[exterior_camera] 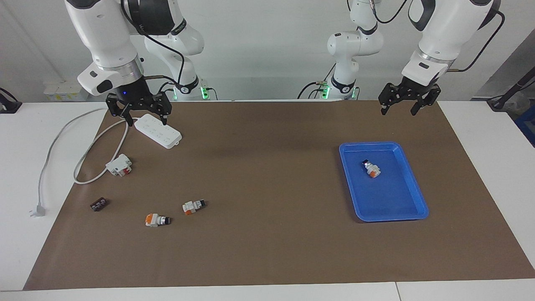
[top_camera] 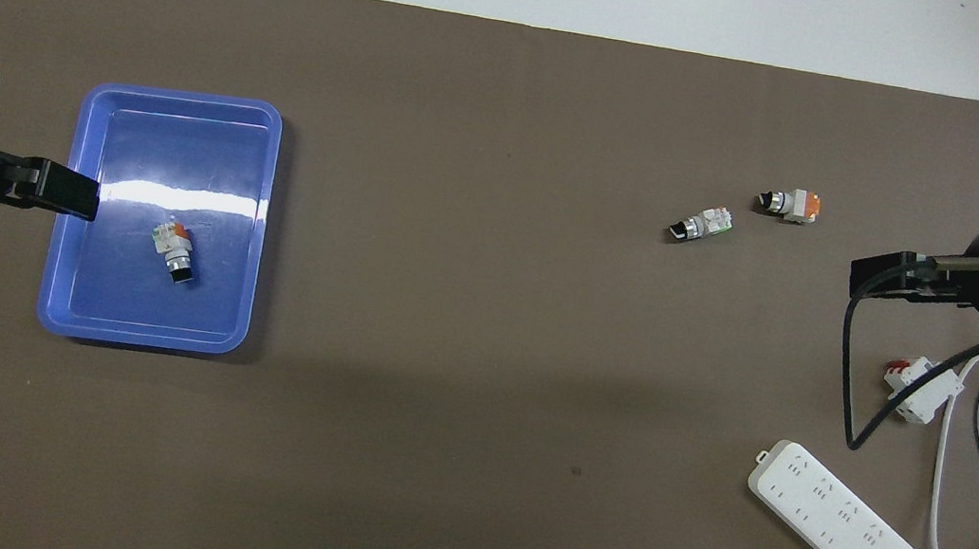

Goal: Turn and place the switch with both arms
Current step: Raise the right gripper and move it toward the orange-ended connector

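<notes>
One switch [exterior_camera: 371,168] lies on its side in the blue tray [exterior_camera: 393,217]; it also shows in the overhead view [top_camera: 175,250], with the tray [top_camera: 145,336] around it. Two more switches lie on the brown mat toward the right arm's end: one [exterior_camera: 194,206] [top_camera: 700,227] and, beside it, one with an orange face up [exterior_camera: 156,220] [top_camera: 791,205]. My right gripper [exterior_camera: 147,120] [top_camera: 858,274] is open and empty, up over the mat near the breaker. My left gripper [exterior_camera: 398,110] [top_camera: 89,204] is open and empty, raised over the mat beside the tray.
A white power strip [exterior_camera: 159,130] [top_camera: 833,519] lies near the right arm's base, its cable looping off the mat to a plug [exterior_camera: 37,210]. A white-and-red breaker [exterior_camera: 119,164] [top_camera: 919,388] and a small dark block [exterior_camera: 99,204] lie at that end.
</notes>
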### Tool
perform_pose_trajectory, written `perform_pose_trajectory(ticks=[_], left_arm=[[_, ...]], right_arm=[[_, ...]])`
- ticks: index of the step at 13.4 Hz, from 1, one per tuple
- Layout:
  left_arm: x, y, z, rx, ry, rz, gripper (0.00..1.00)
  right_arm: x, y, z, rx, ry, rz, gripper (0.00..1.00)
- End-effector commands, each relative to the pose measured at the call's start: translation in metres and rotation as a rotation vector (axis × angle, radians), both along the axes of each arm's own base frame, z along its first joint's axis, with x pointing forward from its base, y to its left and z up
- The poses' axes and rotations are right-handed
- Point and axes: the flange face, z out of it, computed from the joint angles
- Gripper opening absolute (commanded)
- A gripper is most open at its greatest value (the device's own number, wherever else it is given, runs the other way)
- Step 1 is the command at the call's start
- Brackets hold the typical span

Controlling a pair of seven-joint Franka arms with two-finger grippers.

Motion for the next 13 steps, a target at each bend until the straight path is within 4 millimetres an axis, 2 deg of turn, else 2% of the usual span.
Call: perform_pose_trajectory(ticks=[1, 4, 5, 6, 8, 11, 13], left_arm=[[-0.011, 0.003, 0.0, -0.009, -0.017, -0.001, 0.99], [-0.011, 0.003, 0.0, -0.009, -0.015, -0.001, 1.0], [-0.011, 0.003, 0.0, -0.009, -0.015, -0.001, 1.0], [-0.011, 0.003, -0.002, -0.008, -0.014, -0.001, 1.0], [-0.013, 0.003, -0.003, -0.007, -0.011, -0.002, 1.0], [-0.013, 0.003, -0.004, -0.008, -0.015, -0.002, 1.0], [-0.013, 0.003, -0.004, -0.008, -0.015, -0.002, 1.0]], right_arm=[[0.011, -0.009, -0.01, 0.011, -0.026, 0.136, 1.0], [0.028, -0.016, -0.031, 0.006, -0.007, 0.295, 1.0], [0.039, -0.017, -0.029, 0.0, -0.031, 0.355, 1.0], [0.049, -0.018, -0.037, -0.003, -0.029, 0.433, 1.0], [0.076, -0.024, -0.056, -0.005, -0.026, 0.6, 1.0], [0.099, -0.023, -0.085, -0.014, -0.026, 0.839, 1.0], [0.112, -0.024, -0.115, -0.02, -0.022, 1.002, 1.0]])
